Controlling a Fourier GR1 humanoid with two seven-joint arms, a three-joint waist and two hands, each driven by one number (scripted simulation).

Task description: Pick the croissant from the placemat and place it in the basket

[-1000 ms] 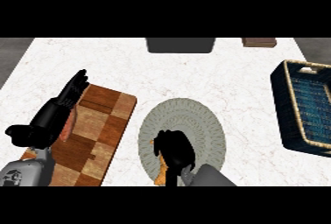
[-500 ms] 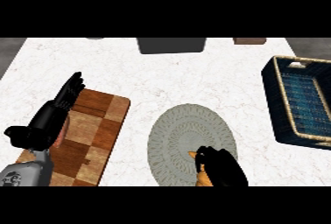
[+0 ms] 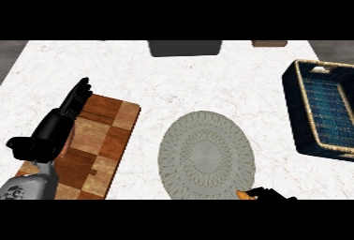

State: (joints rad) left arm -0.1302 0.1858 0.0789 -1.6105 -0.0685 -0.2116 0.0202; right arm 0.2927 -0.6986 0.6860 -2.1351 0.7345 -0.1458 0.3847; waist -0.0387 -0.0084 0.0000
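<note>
At the lower edge of the view, the black fingers of the right hand [image 3: 273,193] are curled around the croissant [image 3: 243,194], of which only a small orange-brown tip shows. It sits right at the near rim of the placemat [image 3: 206,154]. Most of this hand is cut off by the view's edge.

The placemat is a grey-green oval with a woven, ringed pattern, lying flat on the white marbled counter [image 3: 180,79]. To its left is a wooden cutting board [image 3: 100,140] of brown checkered blocks with rounded corners. The left hand [image 3: 59,122] rests over the board's left edge, fingers straight and together, pointing away.

At the right edge sits the basket [image 3: 304,117], rectangular, with a dark wall, a pale woven rim and a blue lined floor. A wide stretch of bare counter lies between the placemat and the basket. A dark box [image 3: 185,48] and a small brown block [image 3: 269,43] sit along the far edge.

Compared with half a second ago, the right hand has drawn back toward the lower edge, uncovering nearly the whole placemat.
</note>
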